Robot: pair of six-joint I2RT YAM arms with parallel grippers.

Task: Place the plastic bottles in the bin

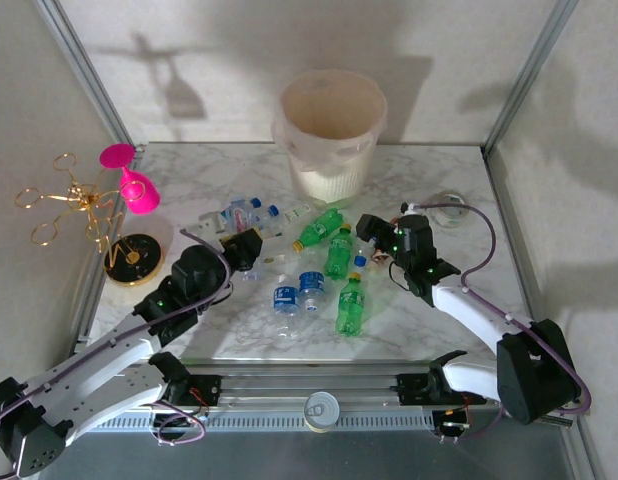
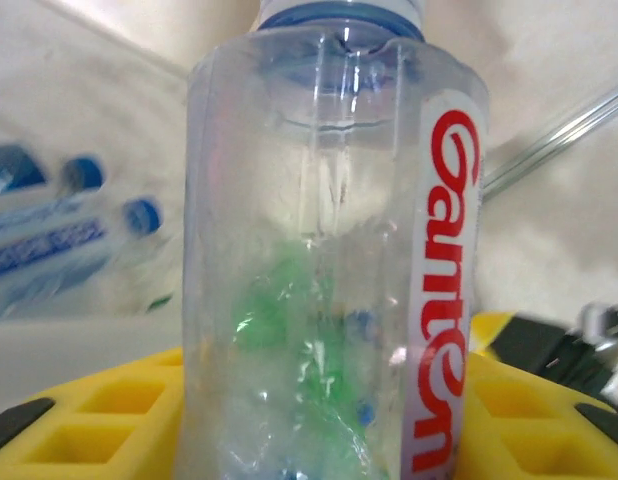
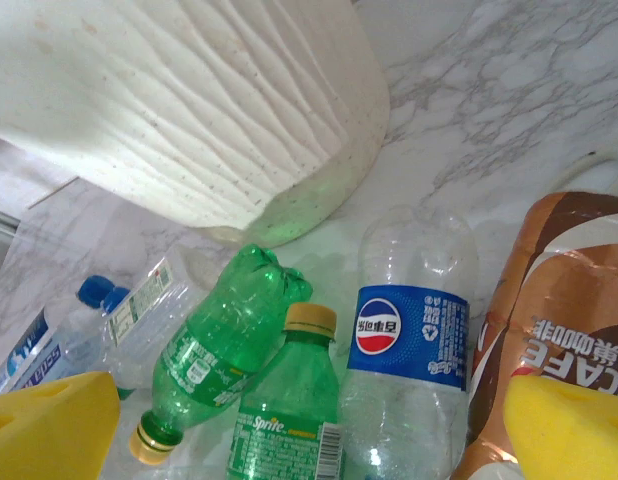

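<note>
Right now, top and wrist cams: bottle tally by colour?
Green bottles: 3
Brown bottles: 1
Clear bottles: at least 6, counting the Ganten bottle in the left gripper; the pile beyond it is too bunched to split
Total: at least 10

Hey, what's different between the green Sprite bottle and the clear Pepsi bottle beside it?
Colour: the Sprite bottle is green plastic; the Pepsi bottle is clear.
Label: the Sprite bottle wears a green wrap, the Pepsi bottle a blue band with a round logo.
Build: the Sprite bottle looks slimmer than the Pepsi bottle.
Both lie side by side on the marble table, near the bin.
</note>
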